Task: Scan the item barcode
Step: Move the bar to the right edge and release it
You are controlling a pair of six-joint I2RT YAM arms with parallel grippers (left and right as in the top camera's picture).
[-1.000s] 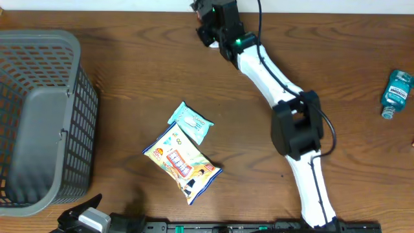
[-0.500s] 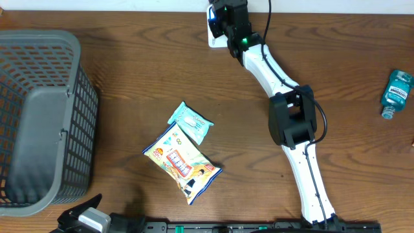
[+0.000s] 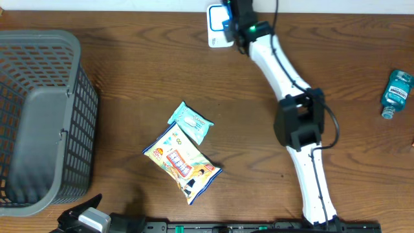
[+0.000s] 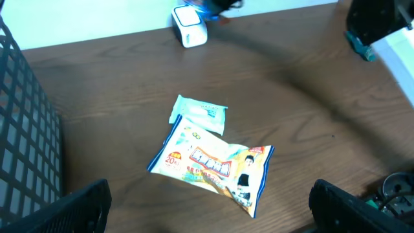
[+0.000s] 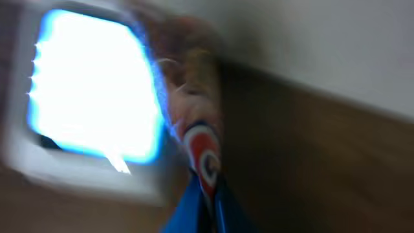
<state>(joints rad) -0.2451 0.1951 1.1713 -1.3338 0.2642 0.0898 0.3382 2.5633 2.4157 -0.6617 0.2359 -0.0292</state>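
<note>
Both grippers keep to opposite table edges: right gripper clamped on a small packet beside the scanner, left gripper spread wide.

Overhead view straight down on whole table, distant, left wrist view low from near edge, facing far wall across table, shares snack bag and scanner with overhead, right wrist view blurred, pressed close to scanner's lit window
</note>
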